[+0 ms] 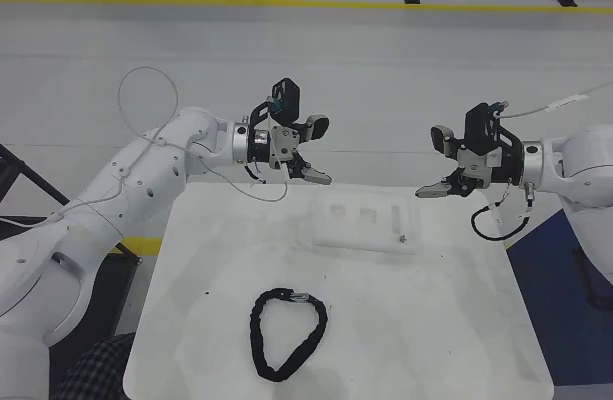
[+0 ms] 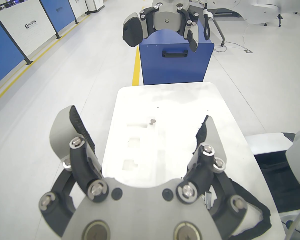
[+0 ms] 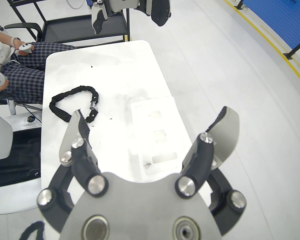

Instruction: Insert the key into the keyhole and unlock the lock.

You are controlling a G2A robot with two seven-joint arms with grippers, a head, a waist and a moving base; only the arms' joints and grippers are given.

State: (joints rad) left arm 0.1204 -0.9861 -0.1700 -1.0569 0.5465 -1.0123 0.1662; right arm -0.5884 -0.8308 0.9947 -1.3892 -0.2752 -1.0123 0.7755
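The left end effector (image 1: 324, 152) and the right end effector (image 1: 431, 162) hang wide open and empty over the worktop's (image 1: 436, 320) far edge, facing each other. The key (image 1: 402, 238) lies on a white tray (image 1: 356, 238) near that edge. The black chain lock (image 1: 286, 333) lies toward the near edge.

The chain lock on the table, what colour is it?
Black chain lock, with a shiny silver end; clearest in the right wrist view.

Black sleeved chain lock (image 1: 256, 342), looped, lying flat, small key (image 1: 401, 238) well apart
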